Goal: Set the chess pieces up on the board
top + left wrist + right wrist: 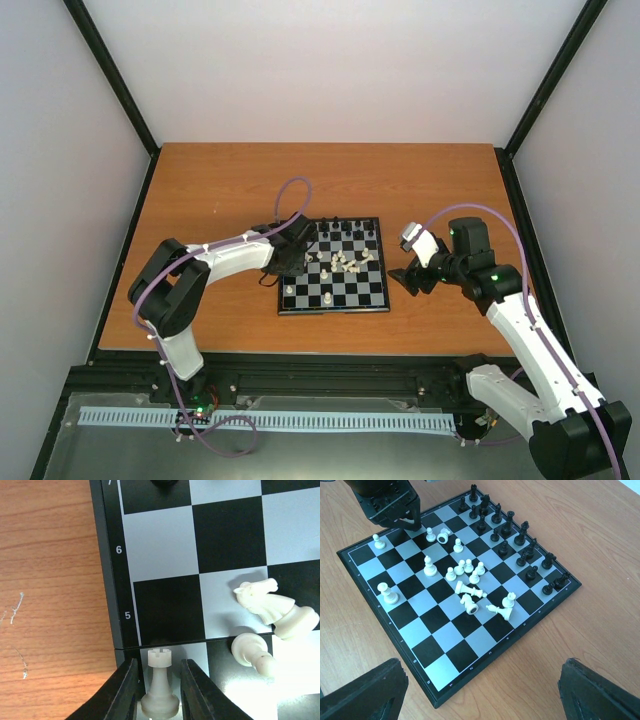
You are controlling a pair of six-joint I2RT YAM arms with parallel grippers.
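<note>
The board (331, 309) lies mid-table. In the left wrist view my left gripper (158, 663) is shut on a tipped cream-white rook (160, 687), held by its base over the board's (170, 610) left edge, by the row marked 5. A fallen white knight (260, 600) and a standing white pawn (251, 652) are just right of it. My right gripper (480, 680) is open and empty, above the table right of the board (451, 630). Black pieces (510, 530) stand in two rows along the far side. White pieces (465, 567) cluster mid-board, some fallen (470, 587).
The wooden table (220, 190) is bare around the board, walled at back and sides. The left arm (230, 255) reaches in from the left, its purple cable (290, 185) arching over it. Single white pieces (387, 594) stand on the board's near-left part.
</note>
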